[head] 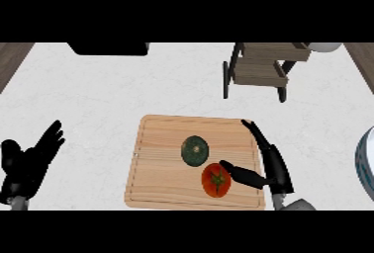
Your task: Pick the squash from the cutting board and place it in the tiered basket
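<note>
A round dark green squash (pixel 194 150) lies near the middle of the wooden cutting board (pixel 157 168). Just below and right of it sits a red tomato (pixel 216 180). My right hand (pixel 271 168) is over the board's right edge, open, its fingers straight and pointing up-left, its thumb reaching toward the tomato. It holds nothing and is apart from the squash. The tiered basket (pixel 263 66), wooden trays on a black frame, stands at the back right. My left hand (pixel 27 163) rests open at the left edge, fingers up.
A dark object (pixel 110 48) sits at the counter's back edge on the left. A pale round thing (pixel 325 46) shows at the back right corner. A plate rim (pixel 364 158) enters from the right edge. Wooden strips border the counter's back corners.
</note>
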Robot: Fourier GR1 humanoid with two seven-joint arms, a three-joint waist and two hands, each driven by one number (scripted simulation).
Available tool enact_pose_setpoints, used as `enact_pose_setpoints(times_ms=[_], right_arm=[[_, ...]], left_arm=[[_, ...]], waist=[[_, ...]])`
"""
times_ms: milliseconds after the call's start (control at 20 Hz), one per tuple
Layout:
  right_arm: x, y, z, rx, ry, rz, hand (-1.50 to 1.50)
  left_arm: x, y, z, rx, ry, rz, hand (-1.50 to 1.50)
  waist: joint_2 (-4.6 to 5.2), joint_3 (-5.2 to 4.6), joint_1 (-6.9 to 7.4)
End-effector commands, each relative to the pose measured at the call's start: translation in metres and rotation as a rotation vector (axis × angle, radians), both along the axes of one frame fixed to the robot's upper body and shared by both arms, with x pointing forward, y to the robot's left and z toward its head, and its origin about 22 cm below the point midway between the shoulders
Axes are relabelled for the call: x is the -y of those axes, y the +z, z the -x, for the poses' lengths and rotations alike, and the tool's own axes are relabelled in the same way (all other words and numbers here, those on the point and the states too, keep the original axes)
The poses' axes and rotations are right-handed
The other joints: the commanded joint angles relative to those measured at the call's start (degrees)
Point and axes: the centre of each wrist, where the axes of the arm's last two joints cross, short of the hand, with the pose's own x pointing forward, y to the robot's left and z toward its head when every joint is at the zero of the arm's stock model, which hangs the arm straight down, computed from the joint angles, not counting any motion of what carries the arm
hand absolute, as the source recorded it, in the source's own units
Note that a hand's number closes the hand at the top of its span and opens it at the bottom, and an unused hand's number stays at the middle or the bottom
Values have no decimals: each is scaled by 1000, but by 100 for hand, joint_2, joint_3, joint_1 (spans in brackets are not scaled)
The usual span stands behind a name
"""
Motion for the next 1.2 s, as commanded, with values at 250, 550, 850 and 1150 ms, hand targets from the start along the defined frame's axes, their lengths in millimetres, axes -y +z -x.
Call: enact_pose_setpoints(times_ms=[250,550,850,1150], right_arm=[[-35,74,-28,-206,338,249,-150],[-58,132,-64,-241,321,263,-150],[-77,135,-53,-405,432,317,-150],[-65,144,-54,-482,384,402,-150]], left_arm=[[-2,-3,-1,-1,23,-7,0],[-15,-10,6,-9,17,3,0],[-22,-1,1,6,13,-7,0],[-21,-14,10,15,21,-16,0]], waist=[[4,16,-48],[15,24,-49],[12,24,-53],[13,24,-73]])
